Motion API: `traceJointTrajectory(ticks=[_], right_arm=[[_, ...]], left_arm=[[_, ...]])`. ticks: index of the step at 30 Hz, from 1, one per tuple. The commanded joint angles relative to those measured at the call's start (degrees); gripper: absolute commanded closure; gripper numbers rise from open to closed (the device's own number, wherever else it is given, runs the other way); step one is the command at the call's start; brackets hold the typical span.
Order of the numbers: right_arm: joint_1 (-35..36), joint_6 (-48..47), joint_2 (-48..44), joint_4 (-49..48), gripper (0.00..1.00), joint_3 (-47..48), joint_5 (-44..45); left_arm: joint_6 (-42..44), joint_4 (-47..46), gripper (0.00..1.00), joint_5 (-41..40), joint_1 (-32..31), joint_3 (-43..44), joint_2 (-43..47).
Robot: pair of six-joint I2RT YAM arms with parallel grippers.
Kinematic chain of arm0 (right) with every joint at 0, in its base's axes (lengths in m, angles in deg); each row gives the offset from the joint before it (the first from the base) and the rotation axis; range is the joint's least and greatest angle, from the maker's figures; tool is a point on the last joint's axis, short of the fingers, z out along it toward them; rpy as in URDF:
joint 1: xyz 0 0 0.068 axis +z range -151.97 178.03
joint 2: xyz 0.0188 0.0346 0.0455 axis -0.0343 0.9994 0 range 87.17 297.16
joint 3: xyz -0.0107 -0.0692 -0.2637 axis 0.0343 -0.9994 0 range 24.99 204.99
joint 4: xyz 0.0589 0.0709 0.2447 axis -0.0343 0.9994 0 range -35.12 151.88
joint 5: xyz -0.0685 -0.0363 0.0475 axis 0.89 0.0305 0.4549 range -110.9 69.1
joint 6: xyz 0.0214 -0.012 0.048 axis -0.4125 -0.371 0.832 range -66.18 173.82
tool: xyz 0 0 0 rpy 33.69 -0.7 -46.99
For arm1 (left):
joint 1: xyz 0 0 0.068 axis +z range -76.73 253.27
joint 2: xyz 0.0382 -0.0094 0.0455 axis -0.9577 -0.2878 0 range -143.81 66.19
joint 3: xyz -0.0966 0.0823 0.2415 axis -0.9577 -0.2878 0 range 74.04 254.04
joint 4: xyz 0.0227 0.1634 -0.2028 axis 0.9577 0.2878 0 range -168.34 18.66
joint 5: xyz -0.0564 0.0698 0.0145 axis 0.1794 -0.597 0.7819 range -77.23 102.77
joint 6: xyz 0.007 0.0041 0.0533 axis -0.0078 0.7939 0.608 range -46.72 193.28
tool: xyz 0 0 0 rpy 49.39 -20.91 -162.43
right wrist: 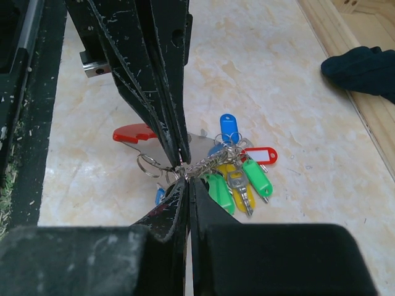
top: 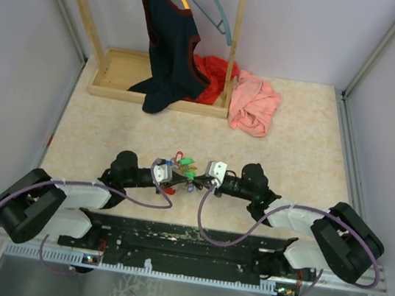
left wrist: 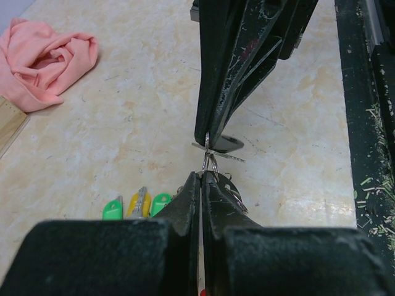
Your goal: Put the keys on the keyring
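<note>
Left gripper (right wrist: 182, 161) and right gripper (right wrist: 187, 183) are pressed shut tip to tip, both pinching a small wire ring (left wrist: 210, 161). The keys (right wrist: 237, 176) hang bunched above the worktop (right wrist: 278, 74) between the two grippers, from the keyring (right wrist: 262, 154) pinched in them. They look light, stiff and slippery, so the plastic heads probably offer the best hold.

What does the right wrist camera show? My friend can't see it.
The right gripper, from below, and the left gripper, from above, meet tip to tip, both shut on metal rings. A bunch of keys with blue, green, yellow and red tags hangs between them above the table.
</note>
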Motion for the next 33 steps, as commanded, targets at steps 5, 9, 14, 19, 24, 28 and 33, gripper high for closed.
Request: traceJointTrajectory(ticks=[5, 9, 14, 19, 24, 28, 33], right_arm=[[0.72, 0.05, 0.7, 1.63, 1.0, 4.36, -5.18], [0.71, -0.18, 0.9, 2.46, 1.0, 4.62, -5.66], [0.77, -1.95, -0.39, 2.6, 1.0, 3.84, -4.62], [2.06, -6.17, -1.25, 2.82, 1.0, 2.63, -1.92], [3.81, -10.71, -1.22, 6.29, 1.0, 2.99, 2.19], [4.54, -12.96, -1.81, 7.53, 1.0, 2.88, 4.8], [5.66, -15.42, -2.6, 8.77, 1.0, 2.51, 8.5]], left_arm=[[0.75, -2.34, 0.99, 5.33, -0.11, 1.06, -0.49], [0.39, -2.24, 0.99, 4.52, -0.11, 1.11, -0.02], [-1.09, -0.34, 0.99, 0.88, -0.03, 1.99, 0.07], [-3.19, 0.46, 0.99, -0.81, 0.03, 2.53, 0.27], [-6.67, -0.48, 0.99, -1.34, 0.81, 2.44, 1.06], [-9.11, -2.12, 0.99, -1.8, 1.26, 1.64, 1.85], [-13.02, -5.02, 0.99, -1.92, 1.68, 0.51, 2.23]])
